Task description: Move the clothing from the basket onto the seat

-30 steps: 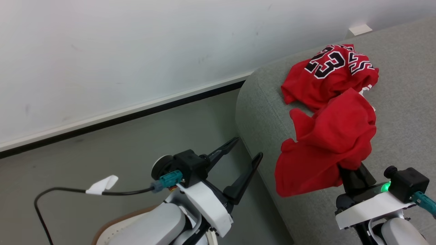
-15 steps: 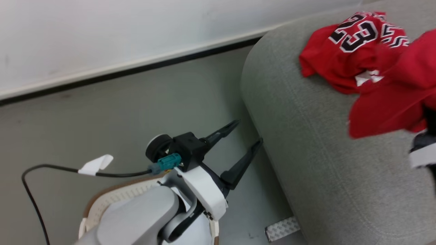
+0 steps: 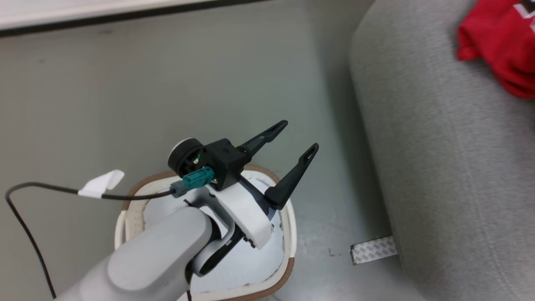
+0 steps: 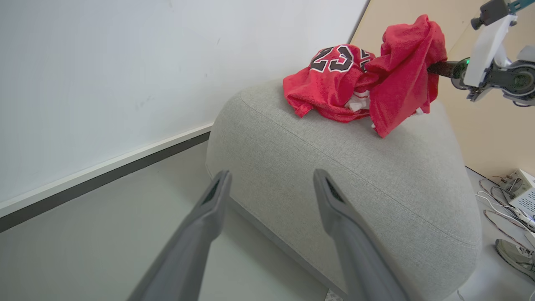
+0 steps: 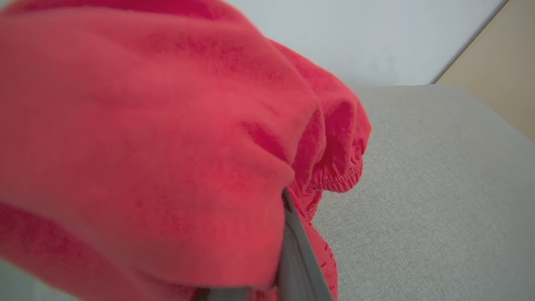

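Right tool (image 4: 436, 68) grips red clothing (image 4: 401, 75) over grey seat (image 4: 355, 175); white wall (image 4: 125, 75) behind.

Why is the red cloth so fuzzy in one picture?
Right wrist view: the red garment sits almost on the lens, so it is out of focus; the sofa behind is sharp. Left wrist view: farther off, it looks crisp.

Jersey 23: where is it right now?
Left wrist view: the jersey lies crumpled on the sofa, at its far end by the wall, with the other red garment at its right.
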